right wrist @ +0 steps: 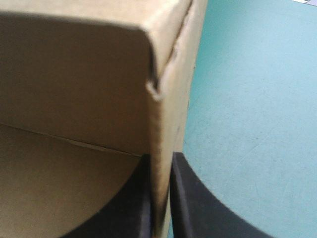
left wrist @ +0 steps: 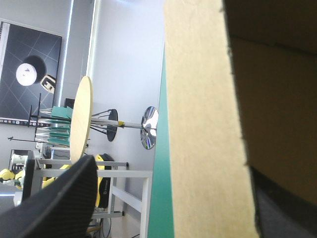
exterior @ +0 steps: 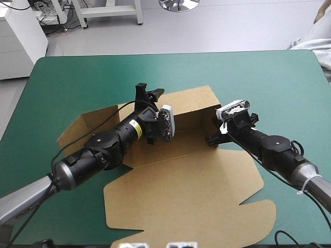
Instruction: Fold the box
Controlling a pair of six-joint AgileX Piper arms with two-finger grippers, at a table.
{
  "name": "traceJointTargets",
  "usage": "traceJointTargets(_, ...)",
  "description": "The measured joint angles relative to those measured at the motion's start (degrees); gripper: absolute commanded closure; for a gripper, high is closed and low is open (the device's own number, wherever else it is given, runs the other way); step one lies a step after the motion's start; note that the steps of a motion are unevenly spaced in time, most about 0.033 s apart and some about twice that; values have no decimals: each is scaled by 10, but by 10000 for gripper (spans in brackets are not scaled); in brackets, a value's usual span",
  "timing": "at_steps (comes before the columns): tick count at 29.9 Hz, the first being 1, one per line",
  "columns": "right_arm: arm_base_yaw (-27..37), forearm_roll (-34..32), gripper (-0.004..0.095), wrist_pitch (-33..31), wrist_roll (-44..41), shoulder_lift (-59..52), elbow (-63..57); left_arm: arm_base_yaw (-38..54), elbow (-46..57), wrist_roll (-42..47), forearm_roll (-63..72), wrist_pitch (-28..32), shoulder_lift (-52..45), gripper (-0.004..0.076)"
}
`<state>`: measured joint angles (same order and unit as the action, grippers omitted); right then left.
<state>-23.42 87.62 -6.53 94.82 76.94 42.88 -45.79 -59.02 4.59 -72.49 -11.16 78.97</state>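
One brown box (exterior: 196, 186), lid flat, far walls raised. I have two: my left end effector (exterior: 149, 93) stands apart astride its far wall, and my right end effector (exterior: 212, 139) is clamped on its side wall.

Raised back and right walls of the box (exterior: 192, 106) bar the middle, left hand (exterior: 148, 95) and right hand (exterior: 213, 138) at them; bench (exterior: 243, 77) beyond lies free.

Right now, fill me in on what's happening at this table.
A two-armed robot is folding the brown box on the teal-green table. Its far and right walls stand raised; the lid lies flat. The right hand is shut on the side wall at the corner; the left hand is open, straddling the far wall.
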Motion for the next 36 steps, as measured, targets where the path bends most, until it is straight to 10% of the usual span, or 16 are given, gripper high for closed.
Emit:
traceJointTargets(14, -3, -8, 927, 3, 1, 2, 0, -249, 0, -38, 103, -259, -107, 213)
traceJointTargets(22, -4, -8, 927, 28, 1, 2, 7, -316, -65, -46, 128, -376, -140, 706)
traceJointTargets(24, -4, -8, 927, 34, 0, 5, 15, -316, -93, -46, 129, -397, -140, 710)
traceJointTargets(36, -4, -13, 927, 38, -1, 7, 38, 30, -239, -182, 438, -431, -129, 708)
